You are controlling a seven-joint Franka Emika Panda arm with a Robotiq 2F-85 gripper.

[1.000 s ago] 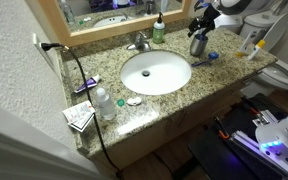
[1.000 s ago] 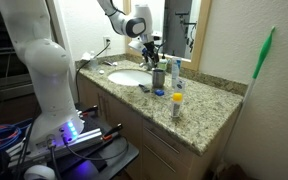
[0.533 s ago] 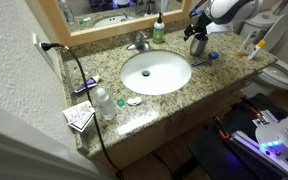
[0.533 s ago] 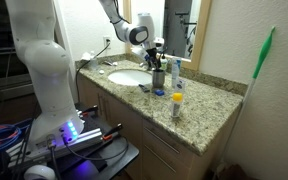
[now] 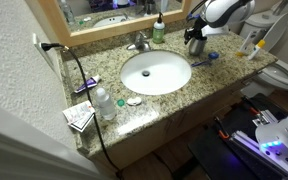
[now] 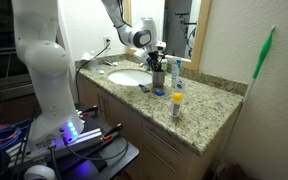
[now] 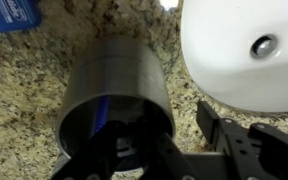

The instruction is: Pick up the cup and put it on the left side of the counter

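Note:
The cup (image 5: 197, 45) is a dull grey tumbler standing upright on the speckled granite counter (image 5: 102, 66), behind and to the right of the white basin (image 5: 156, 72). In both exterior views my gripper (image 5: 195, 34) is right over it; the cup (image 6: 158, 78) shows under the gripper (image 6: 156, 63). The wrist view looks down into the cup (image 7: 114, 95). My gripper (image 7: 170, 126) straddles its wall: one dark finger reaches inside, and the other finger (image 7: 212, 118) is outside with a strip of granite between it and the cup. The jaws stand partly open.
A chrome faucet (image 5: 139, 43) and a green soap bottle (image 5: 159, 30) stand behind the basin. A blue toothbrush (image 5: 206, 60) lies next to the cup. A clear white-capped bottle (image 5: 104, 102), small items and a black cable (image 5: 79, 75) occupy the counter's left part. A toilet (image 5: 284, 72) is to the right.
The gripper has come down over the cup and its jaws have narrowed around the cup's wall. The cup has not moved.

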